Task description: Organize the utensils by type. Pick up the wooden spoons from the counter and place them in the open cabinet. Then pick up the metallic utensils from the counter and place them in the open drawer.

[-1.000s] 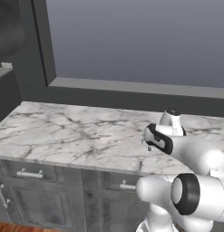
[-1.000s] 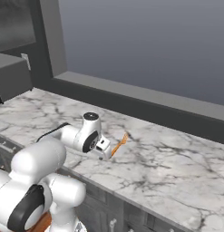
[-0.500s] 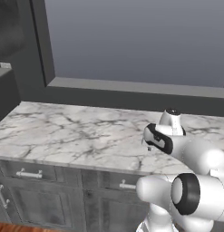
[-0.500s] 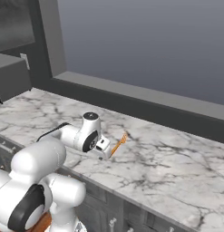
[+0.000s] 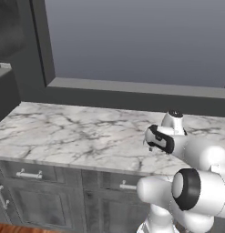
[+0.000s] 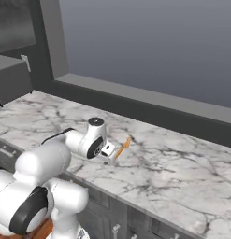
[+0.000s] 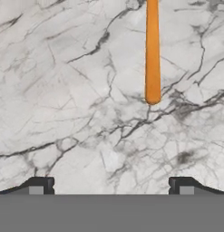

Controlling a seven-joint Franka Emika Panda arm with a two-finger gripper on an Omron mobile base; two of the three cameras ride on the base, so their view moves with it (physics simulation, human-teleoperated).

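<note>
Claw (image 7: 111, 185) jaws are seen spread wide in the hand view, with the two dark fingertips (image 7: 40, 185) standing far apart at the bottom and bare marble between them; nothing is held. An orange utensil handle (image 7: 152, 50) is seen lying flat on the worktop (image 7: 68, 90) ahead of the claw, running straight up and out of the top of the hand view, its rounded end pointing back towards the claw and set nearer the right-hand fingertip than the left. A clear stretch of marble is seen between that rounded end and the fingertips, so no contact is noted. In the right base view the white arm is folded low over the worktop (image 6: 182, 172), and the claw (image 6: 109, 151) is held close above the marble, with the orange-handled utensil (image 6: 123, 148) lying at a slant just beyond it, towards the dark window sill. Whether the far end of this utensil is metal or wood cannot be told. In the left base view the arm's wrist is seen over the right part of the white, grey-veined worktop (image 5: 63, 136), above dark drawer fronts (image 5: 27, 173) with short pale handles.
</note>
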